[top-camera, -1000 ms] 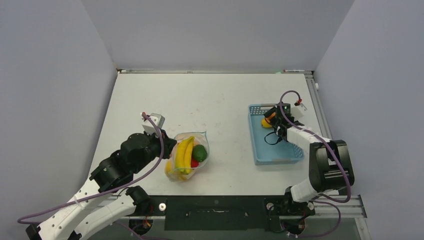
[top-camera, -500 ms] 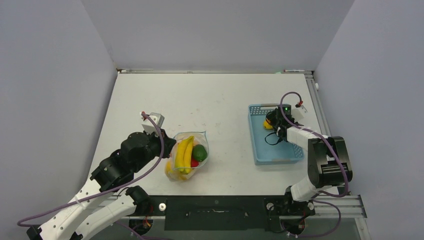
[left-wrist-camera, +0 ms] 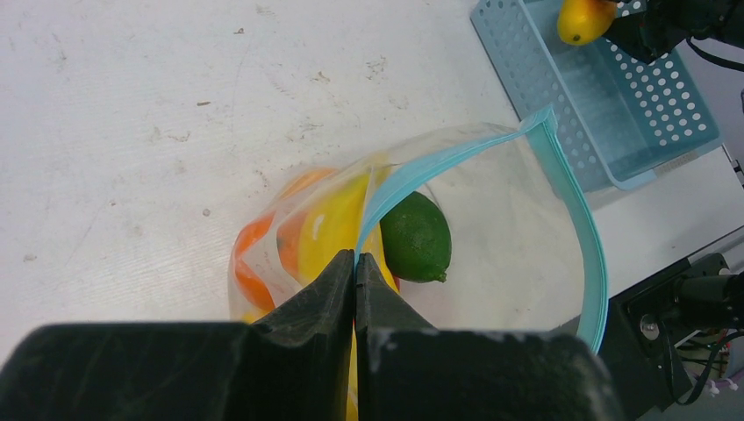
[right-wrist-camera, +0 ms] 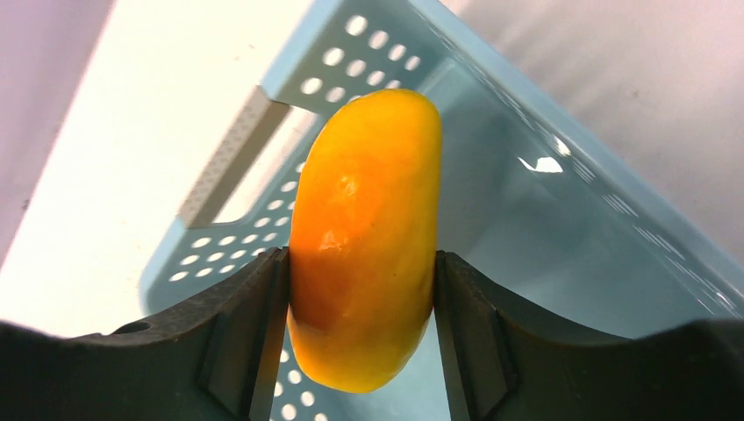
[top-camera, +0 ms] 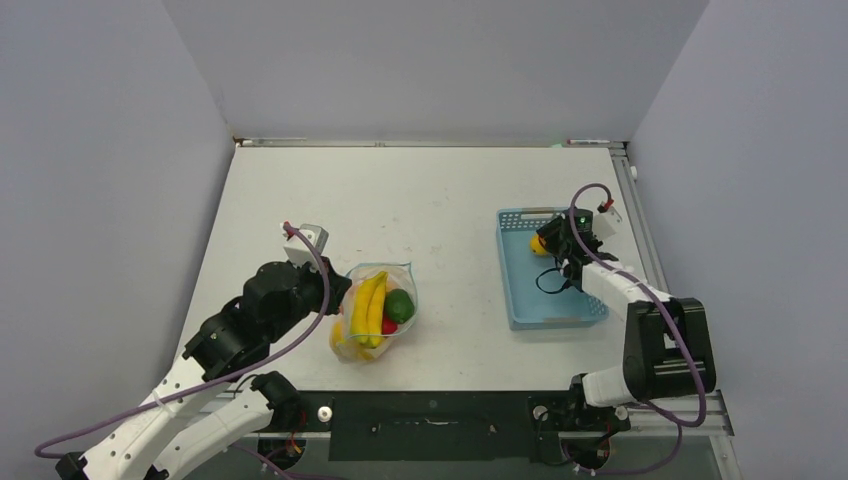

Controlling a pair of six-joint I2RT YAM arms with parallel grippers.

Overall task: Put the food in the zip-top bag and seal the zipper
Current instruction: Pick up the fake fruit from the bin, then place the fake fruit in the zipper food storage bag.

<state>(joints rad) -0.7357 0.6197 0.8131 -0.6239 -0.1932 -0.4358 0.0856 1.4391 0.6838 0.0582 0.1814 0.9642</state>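
The clear zip-top bag (top-camera: 378,312) lies left of the table's middle with bananas (top-camera: 368,308), a green lime (top-camera: 400,306) and red and orange fruits inside. My left gripper (left-wrist-camera: 355,260) is shut on the bag's light blue zipper strip (left-wrist-camera: 575,210) and holds the mouth open. The lime (left-wrist-camera: 415,237) and the bananas (left-wrist-camera: 329,228) show through the bag there. My right gripper (right-wrist-camera: 361,289) is shut on a yellow-orange fruit (right-wrist-camera: 364,237), held over the basket. From above, that fruit (top-camera: 540,245) and the right gripper (top-camera: 549,243) are at the basket's far end.
The light blue mesh basket (top-camera: 545,300) stands at the right; its perforated wall (right-wrist-camera: 263,175) shows in the right wrist view, and it also shows in the left wrist view (left-wrist-camera: 614,105). The table's right edge runs close beside the basket.
My right gripper has risen slightly over the basket's far end with the yellow-orange fruit. The left arm and the bag have stayed put.
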